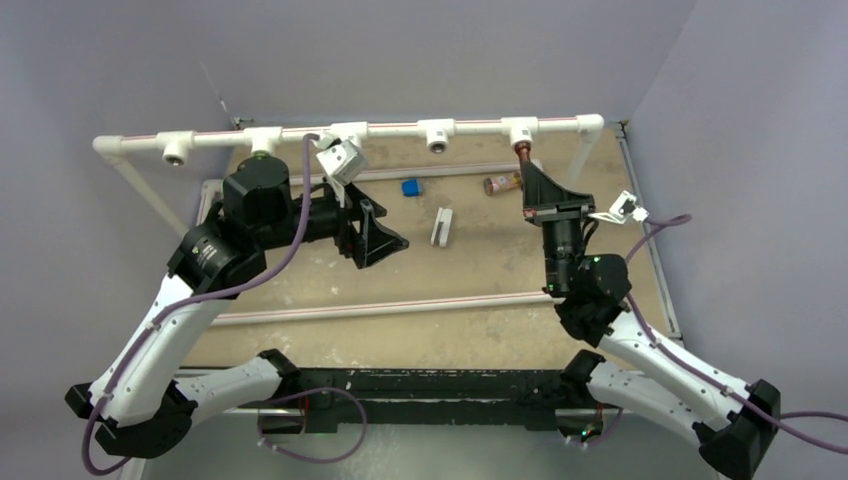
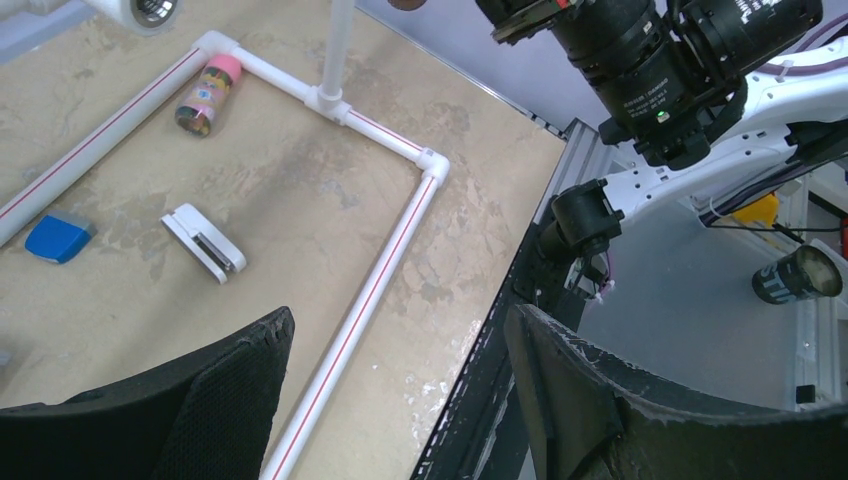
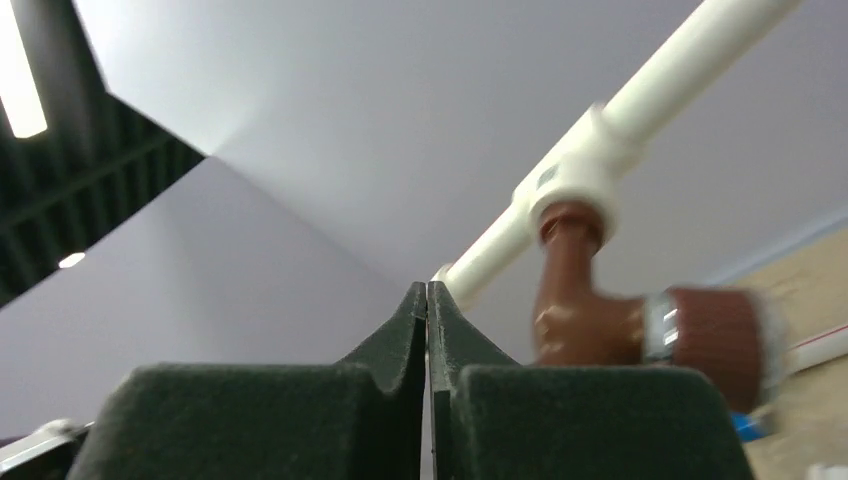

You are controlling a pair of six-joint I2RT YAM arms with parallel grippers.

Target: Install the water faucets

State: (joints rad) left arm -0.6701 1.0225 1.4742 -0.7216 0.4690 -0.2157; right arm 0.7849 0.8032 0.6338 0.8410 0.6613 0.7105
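Right gripper (image 3: 428, 300), pressed together and empty, beside reddish-brown faucet (image 3: 590, 325): likely rigid, light; grip its round knob

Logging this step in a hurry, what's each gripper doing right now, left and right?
Left gripper: open, holding nothing.
Right gripper: shut on nothing, with the brown faucet beside it, not gripped.

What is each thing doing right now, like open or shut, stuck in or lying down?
Left gripper, open, holding nothing.
Right gripper, shut, holding nothing.
Reddish-brown faucet, stem stuck in a white tee fitting.
Pink-capped cylinder, lying on its side.
Leftmost tee fitting, socket empty.
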